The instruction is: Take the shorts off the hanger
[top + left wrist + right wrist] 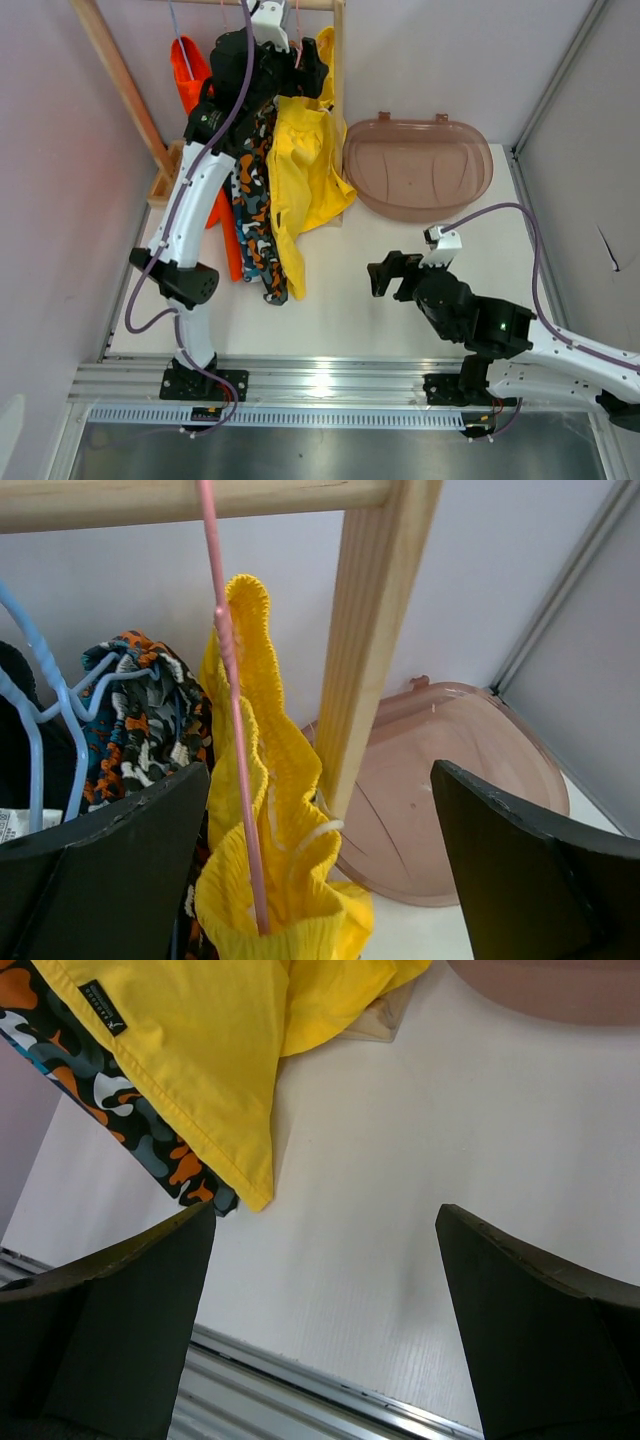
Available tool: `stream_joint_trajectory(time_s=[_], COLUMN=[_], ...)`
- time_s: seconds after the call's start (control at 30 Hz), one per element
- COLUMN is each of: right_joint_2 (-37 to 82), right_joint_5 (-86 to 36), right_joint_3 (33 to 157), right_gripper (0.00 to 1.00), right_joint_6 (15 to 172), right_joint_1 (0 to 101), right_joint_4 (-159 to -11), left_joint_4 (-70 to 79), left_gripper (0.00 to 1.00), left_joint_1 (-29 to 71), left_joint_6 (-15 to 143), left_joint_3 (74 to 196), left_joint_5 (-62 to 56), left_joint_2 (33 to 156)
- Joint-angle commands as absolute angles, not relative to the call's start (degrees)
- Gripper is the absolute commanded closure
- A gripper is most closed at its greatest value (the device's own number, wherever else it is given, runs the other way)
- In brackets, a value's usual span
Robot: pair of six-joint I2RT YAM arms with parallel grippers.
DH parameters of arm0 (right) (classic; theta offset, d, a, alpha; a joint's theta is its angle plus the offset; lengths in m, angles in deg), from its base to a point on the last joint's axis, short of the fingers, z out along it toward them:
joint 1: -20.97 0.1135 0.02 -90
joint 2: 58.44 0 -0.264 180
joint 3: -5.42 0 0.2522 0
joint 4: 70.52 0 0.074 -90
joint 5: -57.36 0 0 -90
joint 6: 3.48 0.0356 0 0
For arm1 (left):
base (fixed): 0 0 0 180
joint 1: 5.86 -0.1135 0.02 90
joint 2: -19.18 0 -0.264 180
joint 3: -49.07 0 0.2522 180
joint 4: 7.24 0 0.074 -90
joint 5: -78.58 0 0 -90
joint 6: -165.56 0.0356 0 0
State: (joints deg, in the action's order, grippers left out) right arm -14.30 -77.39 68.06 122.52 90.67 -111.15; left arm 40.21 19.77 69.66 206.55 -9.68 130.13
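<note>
Bright, even, diffuse light from above. Faint soft shadow beside yellow shorts (pixel 180 1070) on table (pixel 400 1220). Glare patch on aluminium rail (pixel 325 380). Wrist views: near foreground dark, slightly soft.

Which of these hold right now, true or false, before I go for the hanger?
1. The yellow shorts hang on a pink hanger. True.
2. The right gripper is shut on the yellow shorts. False: it is open and empty above the table.
3. The left gripper is open, up at the wooden rack. True.
4. The printed shorts lie in the brown tray. False: they hang beside the yellow shorts.
</note>
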Motion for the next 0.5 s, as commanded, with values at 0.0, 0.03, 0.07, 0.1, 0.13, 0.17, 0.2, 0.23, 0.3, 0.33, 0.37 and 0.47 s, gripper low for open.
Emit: stream_joint_trajectory(time_s=[0.0, 0.03, 0.07, 0.1, 0.13, 0.17, 0.2, 0.23, 0.3, 0.33, 0.37, 0.47], right_joint_2=[-17.13, -17.83, -18.27, -18.62, -18.80, -19.32, -19.42, -19.42, -19.51, -19.42, -19.24, -18.45], right_joint_5=[-77.29, -77.38, -77.55, -77.64, -77.90, -77.99, -78.08, -78.34, -78.52, -78.78, -78.78, -78.70], right_joint_3=[67.87, 67.96, 67.96, 67.96, 67.96, 67.96, 68.13, 68.22, 68.22, 68.13, 67.96, 67.96], right_gripper=[0.00, 0.00, 0.01, 0.01, 0.01, 0.00, 0.01, 0.00, 0.01, 0.01, 0.01, 0.01], right_joint_6=[122.99, 123.08, 123.16, 123.25, 123.34, 123.34, 123.34, 123.52, 123.69, 124.21, 124.39, 125.71], right_joint_1=[90.67, 90.58, 90.58, 90.58, 90.50, 90.50, 90.50, 90.41, 90.41, 90.32, 90.32, 90.23], right_joint_4=[-109.68, -110.37, -110.64, -110.82, -111.26, -111.26, -111.52, -111.70, -111.79, -112.14, -112.14, -112.31], left_joint_4=[36.05, 35.96, 35.79, 35.61, 35.70, 35.61, 35.78, 35.96, 35.87, 35.87, 35.79, 35.17], left_gripper=[0.01, 0.01, 0.01, 0.01, 0.01, 0.01, 0.01, 0.03, 0.08, 0.13, 0.15, 0.20], left_joint_1=[19.90, 19.90, 19.90, 19.90, 19.90, 19.90, 19.90, 19.90, 19.90, 19.90, 19.90, 19.90], left_joint_6=[71.86, 71.95, 72.13, 72.13, 72.21, 72.48, 72.57, 72.57, 72.92, 72.92, 72.83, 73.27], left_joint_3=[209.25, 209.17, 209.16, 209.16, 209.34, 209.34, 209.25, 209.25, 209.17, 209.34, 209.25, 209.25], left_joint_5=[-13.79, -13.97, -14.14, -14.49, -15.02, -15.37, -15.90, -16.68, -16.78, -16.69, -16.69, -16.34], left_joint_2=[132.11, 132.38, 132.82, 133.34, 133.96, 134.31, 134.66, 135.10, 135.63, 135.81, 135.98, 136.07])
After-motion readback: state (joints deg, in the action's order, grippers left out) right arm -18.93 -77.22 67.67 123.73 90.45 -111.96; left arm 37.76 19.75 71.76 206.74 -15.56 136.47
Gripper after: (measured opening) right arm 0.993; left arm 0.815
